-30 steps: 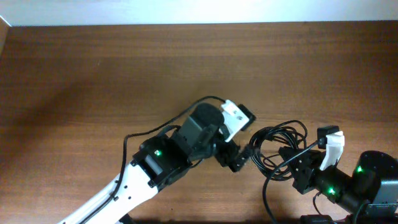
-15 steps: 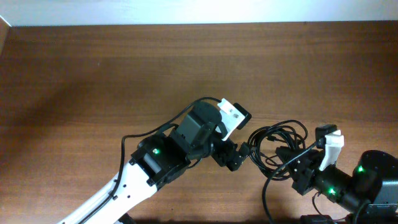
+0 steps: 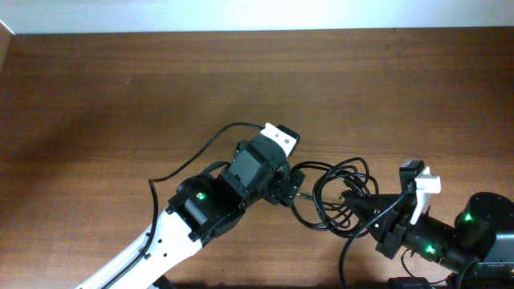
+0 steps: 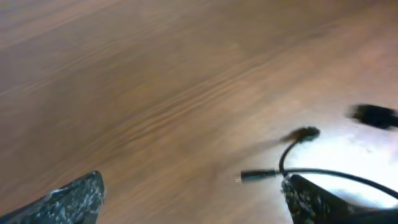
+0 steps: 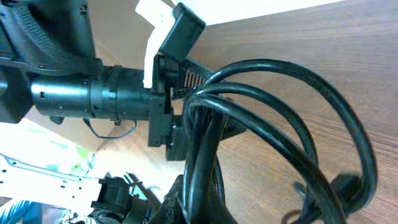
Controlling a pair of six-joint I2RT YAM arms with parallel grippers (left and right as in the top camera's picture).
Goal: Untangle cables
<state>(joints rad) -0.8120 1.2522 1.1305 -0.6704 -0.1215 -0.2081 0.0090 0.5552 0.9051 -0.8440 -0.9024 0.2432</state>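
**Item 1. Right gripper** (image 5: 198,208), black-fingered. It sits at the bottom centre of the right wrist view, clamped on the thin black cables (image 5: 261,118). The strands enter it as one tight bunch, then fan up and to the right in several loops over the brown wooden table (image 5: 336,43). Beyond the loops, at upper left, is the left arm (image 5: 93,96), black and cylindrical. It is close to the bundle, but whether it touches cannot be told.

**Item 2. Left gripper** (image 4: 193,198). Two speckled black fingers (image 4: 74,199) sit in the lower corners of the left wrist view, spread wide and gripping nothing. One cable strand passes just above the right-hand finger and ends in a small plug (image 4: 258,176) hanging above the table (image 4: 155,74). Farther off is a second plug (image 4: 305,132) on a curved lead. Farther right is a blurred dark object (image 4: 373,115) that cannot be identified.

**Item 3. Overhead view.**
- The right gripper (image 3: 371,210) is at lower right, at the lower right side of the tangle.
- The cables (image 3: 341,197) lie right of centre in overlapping loops, between the two grippers.
- The left gripper (image 3: 291,191) is at the tangle's left edge, and its white arm (image 3: 161,241) runs off to lower left.
- Beyond these, the table (image 3: 120,104) extends to a pale strip at the upper edge of the frame.
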